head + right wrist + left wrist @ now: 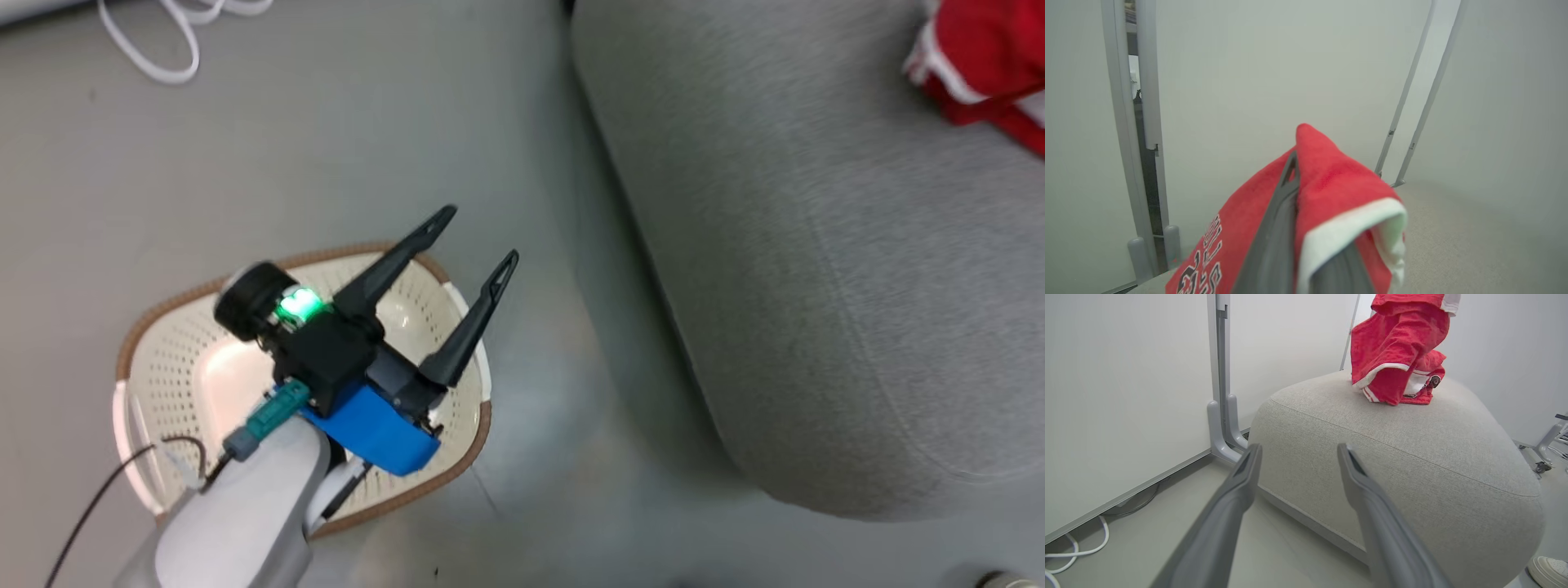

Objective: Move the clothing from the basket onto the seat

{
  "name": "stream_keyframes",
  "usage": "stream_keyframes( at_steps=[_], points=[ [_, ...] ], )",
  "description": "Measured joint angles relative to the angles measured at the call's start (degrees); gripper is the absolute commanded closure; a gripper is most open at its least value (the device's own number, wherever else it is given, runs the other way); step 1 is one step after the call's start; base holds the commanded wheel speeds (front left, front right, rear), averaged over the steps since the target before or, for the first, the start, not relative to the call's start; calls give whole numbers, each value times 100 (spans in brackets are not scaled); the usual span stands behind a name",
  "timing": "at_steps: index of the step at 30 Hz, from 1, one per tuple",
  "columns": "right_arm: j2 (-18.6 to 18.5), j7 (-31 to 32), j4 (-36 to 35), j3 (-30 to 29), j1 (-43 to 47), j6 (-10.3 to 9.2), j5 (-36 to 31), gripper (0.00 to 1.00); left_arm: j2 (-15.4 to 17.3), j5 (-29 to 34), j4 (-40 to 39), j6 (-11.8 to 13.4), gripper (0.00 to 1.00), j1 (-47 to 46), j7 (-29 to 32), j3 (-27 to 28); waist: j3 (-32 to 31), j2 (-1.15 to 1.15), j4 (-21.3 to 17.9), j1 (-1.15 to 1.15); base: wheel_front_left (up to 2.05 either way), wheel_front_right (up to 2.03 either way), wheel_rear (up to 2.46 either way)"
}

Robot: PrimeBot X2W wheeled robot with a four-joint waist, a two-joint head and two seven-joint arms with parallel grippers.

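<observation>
By right wrist view we see right gripper [1296, 171] clenching red, white-trimmed jersey clothing [1339, 179]; by head view, left gripper [479, 234] released just left of centre.

- We take this for a robotics lab or test studio rather than a home — the fittings are bare and functional.
- We see plain white partition panels [1126, 396] held by grey metal posts [1221, 355] on moulded feet.
- The floor [326, 122] is smooth grey, with a loose white cable [167, 79] trailing on it.
- One grey cloth seat [1412, 457] stands by the panels, and a caster-wheeled stand [1548, 441] sits beyond it.
</observation>
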Motion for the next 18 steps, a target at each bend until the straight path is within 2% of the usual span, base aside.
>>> stream_keyframes(
  at_steps=[5, 8, 11, 16, 17, 18],
  points=[
    [-154, -167, 250, -638, 83, 0, -248, 100, 158, 90, -315, 0, 0, -439, -1, -44, 731, 0, 289, 0, 0, 0, 0],
    [88, -396, 564, -899, 183, 0, -208, 100, 219, 140, -421, -1, 0, -581, -1, 0, 1106, 0, 443, 0, 0, 0, 0],
    [236, -564, 868, -924, 264, 3, -238, 100, 216, 159, -495, 0, 0, -626, -1, 57, 1394, 0, 574, 0, 0, 0, 0],
    [209, -838, 1198, -945, 265, 2, -286, 100, 167, 202, -569, 9, 0, -626, -1, 114, 1575, 0, 770, 0, 0, 0, 0],
    [208, -872, 1274, -932, 265, 2, -319, 95, 147, 202, -569, 9, 0, -615, -1, 137, 1567, 0, 783, 0, 0, 0, 0],
    [208, -918, 1339, -904, 266, 2, -342, 62, 130, 202, -565, 9, 0, -597, -1, 147, 1542, 0, 787, 0, 0, 0, 0]
  ],
)
